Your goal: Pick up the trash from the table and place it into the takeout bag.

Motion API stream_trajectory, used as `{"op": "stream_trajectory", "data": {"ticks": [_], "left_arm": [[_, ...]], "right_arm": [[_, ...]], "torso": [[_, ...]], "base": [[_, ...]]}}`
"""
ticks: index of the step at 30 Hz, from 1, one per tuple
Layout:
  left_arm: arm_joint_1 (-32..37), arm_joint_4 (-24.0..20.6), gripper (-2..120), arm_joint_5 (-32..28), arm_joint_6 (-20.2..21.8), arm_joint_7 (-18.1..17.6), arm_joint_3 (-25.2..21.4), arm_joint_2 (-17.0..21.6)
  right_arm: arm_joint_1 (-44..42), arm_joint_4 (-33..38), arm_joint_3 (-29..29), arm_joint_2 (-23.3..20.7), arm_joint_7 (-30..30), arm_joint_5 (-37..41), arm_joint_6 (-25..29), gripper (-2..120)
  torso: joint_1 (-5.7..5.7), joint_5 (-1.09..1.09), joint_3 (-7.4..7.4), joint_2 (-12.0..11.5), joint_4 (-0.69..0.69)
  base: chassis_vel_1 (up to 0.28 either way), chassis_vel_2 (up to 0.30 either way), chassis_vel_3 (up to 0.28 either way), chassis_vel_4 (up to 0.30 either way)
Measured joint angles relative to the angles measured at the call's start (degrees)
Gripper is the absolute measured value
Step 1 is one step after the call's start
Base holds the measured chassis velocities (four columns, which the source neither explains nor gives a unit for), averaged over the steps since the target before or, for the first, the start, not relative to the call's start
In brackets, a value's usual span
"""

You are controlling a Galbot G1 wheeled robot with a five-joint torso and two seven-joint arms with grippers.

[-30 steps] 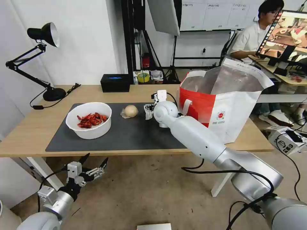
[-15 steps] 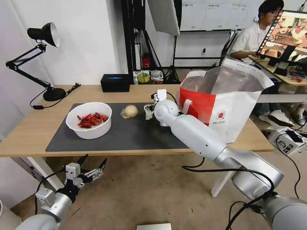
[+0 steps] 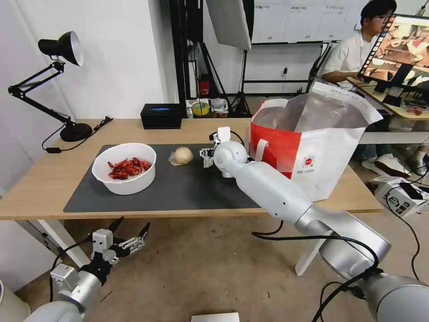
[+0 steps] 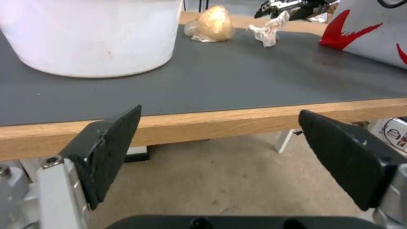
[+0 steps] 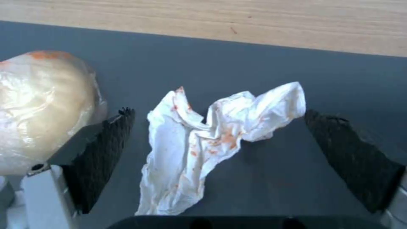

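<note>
The long light-wood table [image 3: 53,179] carries a large dark grey rectangular mat [image 3: 178,188], and at its right end stands the boxy white takeout bag with a red panel and silver foil lining [image 3: 313,147], mouth open, just beyond the right arm's elbow side.

The right gripper [image 5: 220,152] hangs low over the mat with its jaws spread wide apart, gripping nothing. Between the two black pads [image 5: 101,156] lies the crumpled white tissue [image 5: 212,136] (flecked with orange-red stains), resting on the mat and touching neither pad. Just outside one pad of that gripper sits the round beige bun in clear wrap [image 5: 42,108], close beside the pad; whether it touches cannot be told. In the head view the tissue [image 3: 207,160] lies directly under the gripper's tip, with the bun [image 3: 182,155] near it on the side away from the bag.

The round white bowl of red shells [image 3: 125,169] stands on the mat well apart from the right gripper, past the bun.

The left gripper [image 3: 130,228] is held in front of the table's front edge, above the floor, jaws open and empty; through its gap the left wrist view looks at the table edge [image 4: 212,121] and the bowl wall [image 4: 93,35] beyond.
</note>
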Motion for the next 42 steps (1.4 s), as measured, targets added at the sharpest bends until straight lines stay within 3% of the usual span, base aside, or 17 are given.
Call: {"op": "stream_trajectory", "data": {"ticks": [10,36,42], "left_arm": [[-0.7,0.6,100,-0.2,0.0,0.0,0.5,0.3],[-3.6,2.3,100,-0.4,0.1,-0.3,3.3,1.5],[-3.5,2.4,100,-0.4,0.1,-0.3,3.3,1.5]], "right_arm": [[-0.4,-0.8,0.1,0.4,-0.3,-0.3,0.0,99],[-1.4,-1.2,0.8,0.2,-0.8,-0.5,0.1,5],[-1.4,-1.2,0.6,0.3,-0.8,-0.4,0.2,0]], "torso": [[0.0,0.0,0.0,0.0,0.0],[0.0,0.0,0.0,0.0,0.0],[0.0,0.0,0.0,0.0,0.0]], "base": [[0.0,0.0,0.0,0.0],[0.0,0.0,0.0,0.0],[0.0,0.0,0.0,0.0]]}}
